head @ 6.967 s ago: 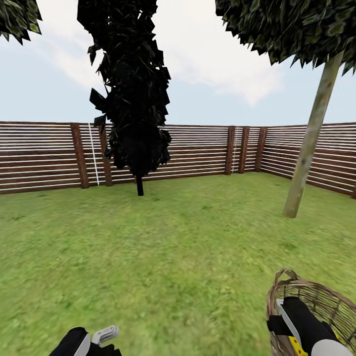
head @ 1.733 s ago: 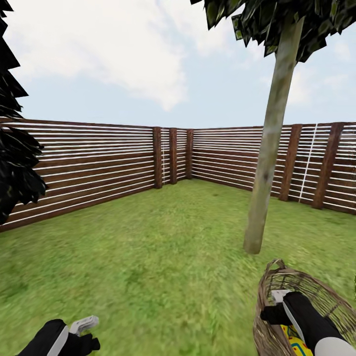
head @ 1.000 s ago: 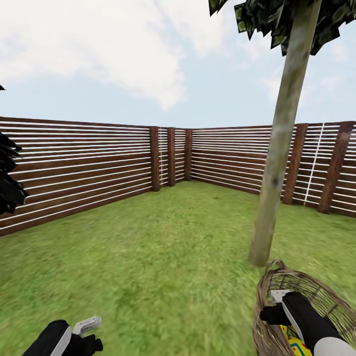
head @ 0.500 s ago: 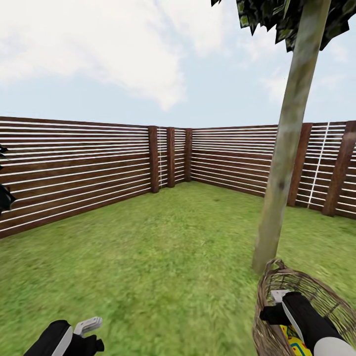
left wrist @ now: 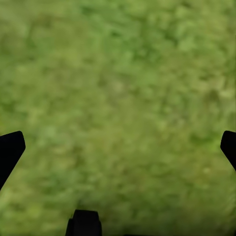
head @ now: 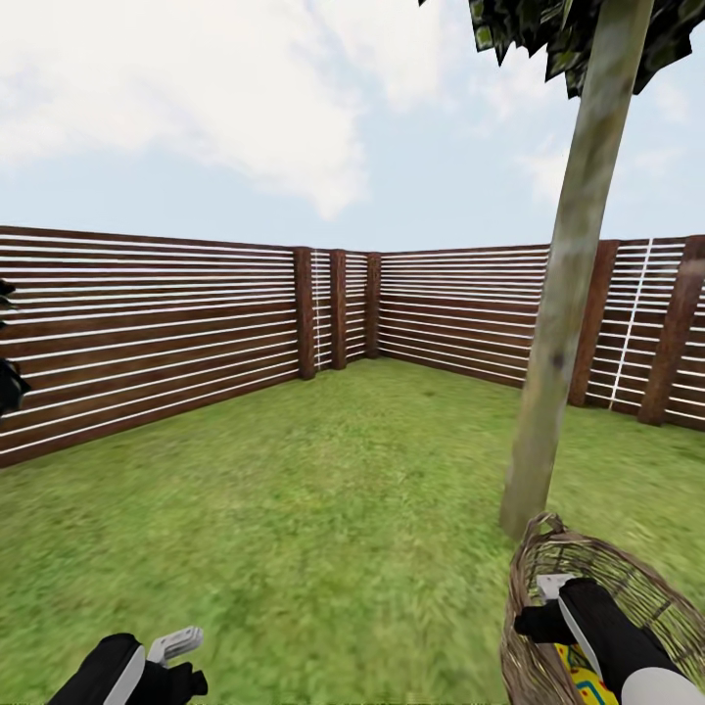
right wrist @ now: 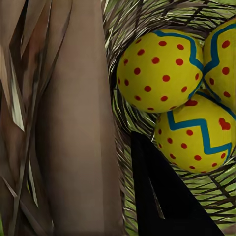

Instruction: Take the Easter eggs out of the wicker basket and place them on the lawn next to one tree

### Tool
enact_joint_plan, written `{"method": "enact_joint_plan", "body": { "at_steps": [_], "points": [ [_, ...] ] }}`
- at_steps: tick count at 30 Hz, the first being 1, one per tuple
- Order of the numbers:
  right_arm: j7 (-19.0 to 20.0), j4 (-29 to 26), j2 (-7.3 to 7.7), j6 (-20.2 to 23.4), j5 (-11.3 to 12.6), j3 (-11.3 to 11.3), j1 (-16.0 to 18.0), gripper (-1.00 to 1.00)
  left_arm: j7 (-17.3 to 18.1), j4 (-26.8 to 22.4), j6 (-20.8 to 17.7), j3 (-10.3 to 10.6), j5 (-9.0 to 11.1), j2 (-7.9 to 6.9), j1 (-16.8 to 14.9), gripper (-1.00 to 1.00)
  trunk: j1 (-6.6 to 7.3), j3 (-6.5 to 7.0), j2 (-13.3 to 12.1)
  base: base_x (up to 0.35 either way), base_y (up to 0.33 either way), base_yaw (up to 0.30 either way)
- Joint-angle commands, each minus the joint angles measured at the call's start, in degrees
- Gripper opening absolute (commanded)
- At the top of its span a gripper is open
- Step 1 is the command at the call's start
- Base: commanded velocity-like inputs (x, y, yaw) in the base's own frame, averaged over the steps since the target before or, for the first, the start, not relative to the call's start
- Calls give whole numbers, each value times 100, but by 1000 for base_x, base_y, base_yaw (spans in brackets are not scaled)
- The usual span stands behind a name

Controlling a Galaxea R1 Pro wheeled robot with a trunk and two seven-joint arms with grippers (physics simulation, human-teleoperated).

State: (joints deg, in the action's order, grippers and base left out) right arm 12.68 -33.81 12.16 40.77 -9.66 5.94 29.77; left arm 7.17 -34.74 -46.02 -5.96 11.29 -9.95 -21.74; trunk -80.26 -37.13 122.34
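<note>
I had the head camera looking over mottled green lawn (head: 323,509) to a corner of dark slatted fence (head: 338,308) under cloudy sky. The pale-trunked tree (head: 563,304) stood close ahead on my right, the wicker basket (head: 548,607) just short of its base. My right hand (head: 550,599) was clamped on the basket's rim; inside lay the three Easter eggs (right wrist: 160,71), touching one another. My left hand (left wrist: 118,142) hung above bare grass, fingers (left wrist: 10,150) wide apart.
</note>
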Motion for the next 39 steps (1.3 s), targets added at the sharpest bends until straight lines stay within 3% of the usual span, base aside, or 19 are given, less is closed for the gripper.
{"method": "enact_joint_plan", "body": {
  "at_steps": [1,39],
  "points": [
    [24,-11,-8,18,-71,21,7,-100,21,-6,-30,-19,-4,1,-2,100,-22,-25,45,0,0,0],
    [16,-11,-12,18,-71,21,3,-100,21,-32,-30,-20,-4,29,-5,100,-856,-707,1569,0,0,0]
  ]
}}
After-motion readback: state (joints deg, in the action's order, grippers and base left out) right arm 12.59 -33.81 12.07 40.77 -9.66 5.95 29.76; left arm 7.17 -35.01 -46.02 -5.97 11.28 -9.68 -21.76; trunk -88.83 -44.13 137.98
